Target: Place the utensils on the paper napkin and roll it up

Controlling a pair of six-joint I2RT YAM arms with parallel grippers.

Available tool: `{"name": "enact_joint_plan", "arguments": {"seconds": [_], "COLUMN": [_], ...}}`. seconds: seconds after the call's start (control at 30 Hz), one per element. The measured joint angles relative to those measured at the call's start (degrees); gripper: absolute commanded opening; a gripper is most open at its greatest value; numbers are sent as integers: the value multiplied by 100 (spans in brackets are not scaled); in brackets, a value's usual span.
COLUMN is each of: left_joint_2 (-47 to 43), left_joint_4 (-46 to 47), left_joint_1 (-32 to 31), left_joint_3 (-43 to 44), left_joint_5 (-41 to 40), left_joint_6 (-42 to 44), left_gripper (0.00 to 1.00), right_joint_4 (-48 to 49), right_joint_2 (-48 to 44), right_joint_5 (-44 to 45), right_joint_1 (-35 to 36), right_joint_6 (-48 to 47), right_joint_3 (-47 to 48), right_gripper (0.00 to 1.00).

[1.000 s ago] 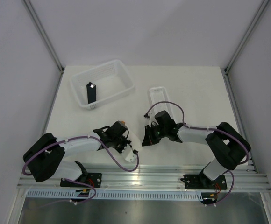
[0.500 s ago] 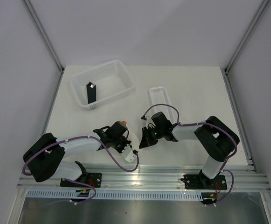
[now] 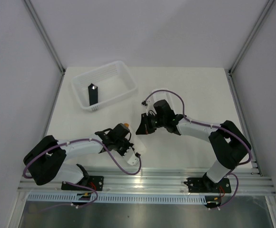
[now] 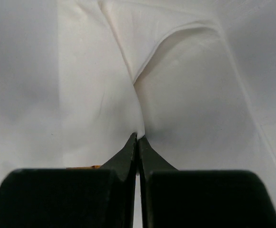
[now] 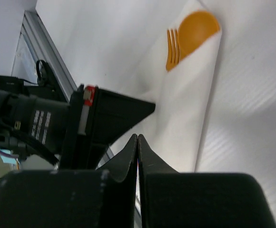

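Note:
The paper napkin (image 5: 185, 104) lies folded into a long strip around the utensils. The orange spoon bowl (image 5: 197, 28) and fork tines (image 5: 172, 50) stick out of its far end; the knife is hidden. In the top view the orange tip (image 3: 126, 126) shows beside my left gripper (image 3: 127, 141), with napkin (image 3: 138, 151) below it. In the left wrist view my left gripper (image 4: 138, 137) is shut, and napkin (image 4: 176, 95) creases run into its tips. My right gripper (image 5: 138, 137) is shut and empty, raised beside the napkin's far half, next to the left gripper (image 5: 114, 114).
A large white slotted basket (image 3: 114, 71) stands at the back left with a black upright block (image 3: 93, 94) in it. The right arm's purple cable (image 3: 157, 92) loops over the table's middle. Aluminium rails (image 3: 147, 183) run along the near edge.
My right gripper has moved away from me and a little left, from beside the napkin's right side to beside its far half. The left gripper has hardly moved.

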Motion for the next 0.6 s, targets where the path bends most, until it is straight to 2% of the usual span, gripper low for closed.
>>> {"name": "enact_joint_plan", "arguments": {"seconds": [0.27, 0.6], "left_joint_2": [0, -17], "left_joint_4": [33, 166], "left_joint_1": [2, 22], "left_joint_3": [-11, -79], "left_joint_5": [-2, -2], "left_joint_6": [44, 127], "left_gripper": [5, 5], "right_joint_4": [472, 697], "right_joint_2": [1117, 1786], "right_joint_5": [-205, -433], "right_joint_1": [72, 374], "right_joint_6": [278, 341], "right_joint_3": [326, 533], "right_gripper": [0, 0]}}
